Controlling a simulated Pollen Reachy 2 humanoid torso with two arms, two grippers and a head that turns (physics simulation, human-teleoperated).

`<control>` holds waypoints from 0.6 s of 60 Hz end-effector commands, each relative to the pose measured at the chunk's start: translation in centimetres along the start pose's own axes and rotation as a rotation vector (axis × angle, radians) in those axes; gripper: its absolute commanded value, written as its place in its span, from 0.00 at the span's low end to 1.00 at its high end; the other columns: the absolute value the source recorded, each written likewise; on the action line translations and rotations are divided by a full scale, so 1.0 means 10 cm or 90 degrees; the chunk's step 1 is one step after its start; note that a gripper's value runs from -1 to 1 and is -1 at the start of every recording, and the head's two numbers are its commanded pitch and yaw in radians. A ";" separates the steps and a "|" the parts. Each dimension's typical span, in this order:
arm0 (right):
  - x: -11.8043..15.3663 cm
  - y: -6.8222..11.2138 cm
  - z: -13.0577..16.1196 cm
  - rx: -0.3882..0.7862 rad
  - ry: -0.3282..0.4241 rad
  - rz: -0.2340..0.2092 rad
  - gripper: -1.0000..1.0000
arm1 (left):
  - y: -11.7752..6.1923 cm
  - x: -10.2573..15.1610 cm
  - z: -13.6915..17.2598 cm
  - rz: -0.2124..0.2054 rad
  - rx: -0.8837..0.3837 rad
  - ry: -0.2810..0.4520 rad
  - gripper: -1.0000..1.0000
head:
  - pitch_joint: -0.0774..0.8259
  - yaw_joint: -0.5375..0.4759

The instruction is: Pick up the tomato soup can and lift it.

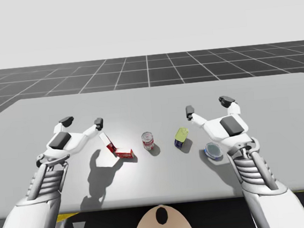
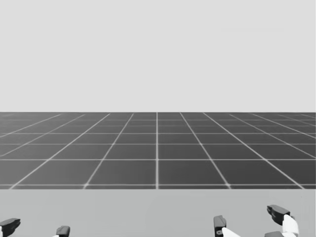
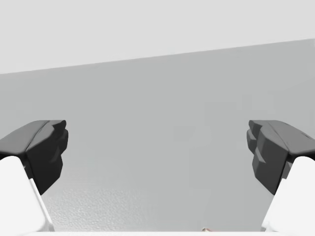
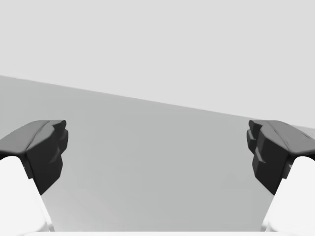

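The red-and-white tomato soup can (image 1: 148, 141) stands upright near the middle of the grey table (image 1: 151, 100) in the high view. My left gripper (image 1: 82, 122) hovers open to the can's left, above the table. Open too, my right gripper (image 1: 208, 105) hangs to the can's right. Both wrist views look past wide-apart dark fingertips (image 3: 47, 147) (image 4: 47, 147) onto bare table, with nothing between them. The head view catches the two grippers' tips, my left gripper (image 2: 34, 228) and my right gripper (image 2: 247, 216), along its lower edge.
A red box (image 1: 117, 147) lies just left of the can, under my left gripper's inner finger. A yellow-topped blue tin (image 1: 181, 137) stands right of the can. A flat round blue can (image 1: 214, 151) lies beside my right wrist. The table's far half is bare.
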 end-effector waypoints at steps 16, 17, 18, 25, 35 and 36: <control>0.00 0.02 -0.01 -0.013 0.006 0.000 0.00 | -0.02 0.01 0.02 -0.001 -0.004 -0.002 0.00 | 0.17 0.54; 0.00 0.02 -0.01 -0.013 0.006 0.000 0.00 | -0.02 0.01 0.02 -0.001 -0.004 -0.002 0.00 | 0.18 0.54; 0.00 0.02 -0.02 -0.015 0.007 0.002 0.00 | -0.02 0.01 0.02 -0.001 -0.005 -0.002 0.00 | 0.20 0.54; -0.01 0.02 -0.02 -0.015 0.009 0.007 0.00 | -0.02 0.01 0.02 -0.002 -0.006 -0.003 0.00 | 0.29 0.53; -0.02 0.03 -0.03 -0.018 0.013 0.010 0.00 | -0.02 0.01 0.02 -0.006 -0.007 -0.004 0.00 | 0.43 0.54; -0.02 0.03 -0.03 -0.018 0.014 0.010 0.00 | -0.02 0.01 0.02 -0.007 -0.007 -0.004 0.00 | 0.44 0.54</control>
